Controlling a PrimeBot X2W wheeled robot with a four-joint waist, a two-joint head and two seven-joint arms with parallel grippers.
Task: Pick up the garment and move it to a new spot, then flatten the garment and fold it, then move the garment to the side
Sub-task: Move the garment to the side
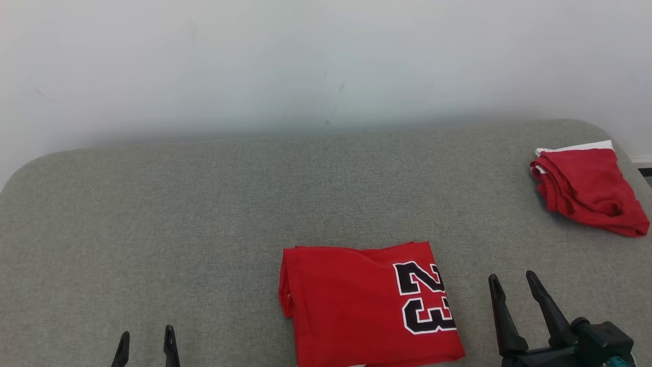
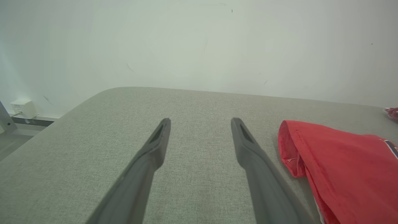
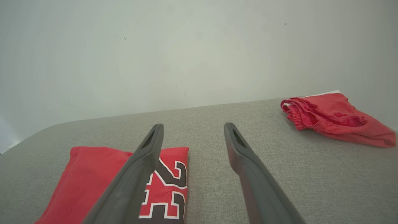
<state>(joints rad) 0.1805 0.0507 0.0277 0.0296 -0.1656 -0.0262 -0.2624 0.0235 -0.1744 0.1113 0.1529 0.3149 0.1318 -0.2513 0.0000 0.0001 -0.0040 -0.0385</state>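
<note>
The garment (image 1: 356,306) is red with a black "23" and lies folded flat on the grey padded table (image 1: 178,214), near the front edge between my two arms. My left gripper (image 1: 146,334) stands open to the garment's left, apart from it. In the left wrist view the left gripper (image 2: 201,121) has bare table between its fingers, and the garment's folded edge (image 2: 342,161) lies just right of them. My right gripper (image 1: 512,278) is open to the garment's right. In the right wrist view the right gripper (image 3: 194,126) holds nothing, and the garment (image 3: 87,174) lies under its left finger.
A second red garment (image 1: 586,191) lies loosely folded at the table's far right, on something white (image 1: 575,148); it also appears as the red pile (image 3: 332,118). A pale wall (image 1: 326,66) rises behind the table. A white socket box (image 2: 22,109) sits low on the wall at left.
</note>
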